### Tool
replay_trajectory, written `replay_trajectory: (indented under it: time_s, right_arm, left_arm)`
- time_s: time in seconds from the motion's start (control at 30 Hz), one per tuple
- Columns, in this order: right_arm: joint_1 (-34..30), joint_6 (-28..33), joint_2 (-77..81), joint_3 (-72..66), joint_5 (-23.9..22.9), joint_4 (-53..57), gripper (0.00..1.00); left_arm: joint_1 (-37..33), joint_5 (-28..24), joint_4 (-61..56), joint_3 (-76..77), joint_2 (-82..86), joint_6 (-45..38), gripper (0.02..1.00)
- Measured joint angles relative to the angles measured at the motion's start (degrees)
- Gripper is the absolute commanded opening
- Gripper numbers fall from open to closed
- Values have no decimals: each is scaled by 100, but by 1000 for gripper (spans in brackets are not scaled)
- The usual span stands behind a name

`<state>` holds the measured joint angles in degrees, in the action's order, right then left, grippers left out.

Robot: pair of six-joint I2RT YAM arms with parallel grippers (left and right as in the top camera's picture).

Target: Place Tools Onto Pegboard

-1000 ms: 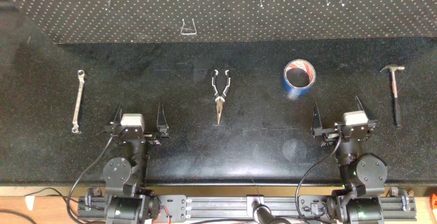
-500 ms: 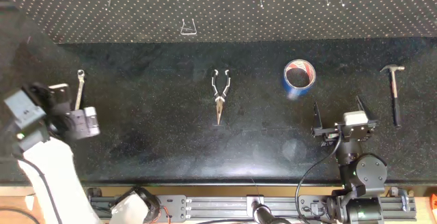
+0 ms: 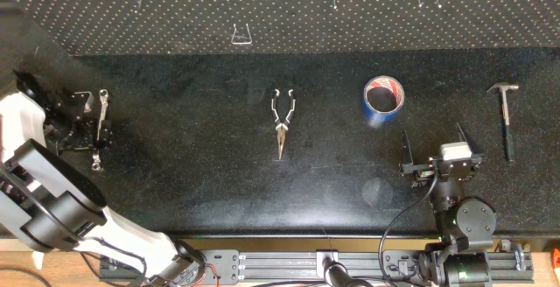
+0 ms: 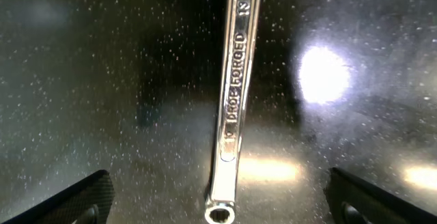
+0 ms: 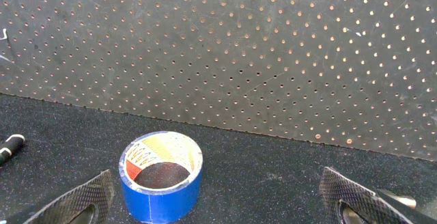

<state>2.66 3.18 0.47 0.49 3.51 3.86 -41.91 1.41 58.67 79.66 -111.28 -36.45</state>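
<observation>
Your left arm has left its parked spot by the base and swung out to the far left of the bench [image 3: 201,182]. Its left hand [image 3: 83,122] now sits over the wrench [image 3: 99,129]. From the left wrist view, the left hand [image 4: 218,202] is released, with one finger on each side of the wrench [image 4: 235,94] and neither touching it. The wrench lies flat on the bench, its ring end between the fingertips.

This means the first pick is lined up but not made (you probably still need to come down before closing).

Your right arm has not moved. The right hand [image 3: 433,147] waits released near its base, looking at the tape roll [image 5: 162,176] and the pegboard [image 5: 273,60] behind it.

The pliers [image 3: 281,121], the tape roll [image 3: 383,97] and the hammer [image 3: 504,121] lie where they did a second ago. No tool hangs on the pegboard [image 3: 280,7] yet, so the whole task is still ahead of you.
</observation>
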Motion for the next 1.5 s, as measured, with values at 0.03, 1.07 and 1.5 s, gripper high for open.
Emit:
replay_trajectory:
  time_s: [0.03,1.07,1.5]
  right_arm:
    - [0,0,0,0,-2,0,982]
    - [0,0,0,0,-2,0,982]
    - [0,0,-4,0,0,0,982]
  left_arm:
    - [0,-2,-28,0,-52,-37,996]
    - [3099,-177,-3888,-3038,5425,2990,29]
    - [3104,-452,-5040,-3084,3720,3064,29]
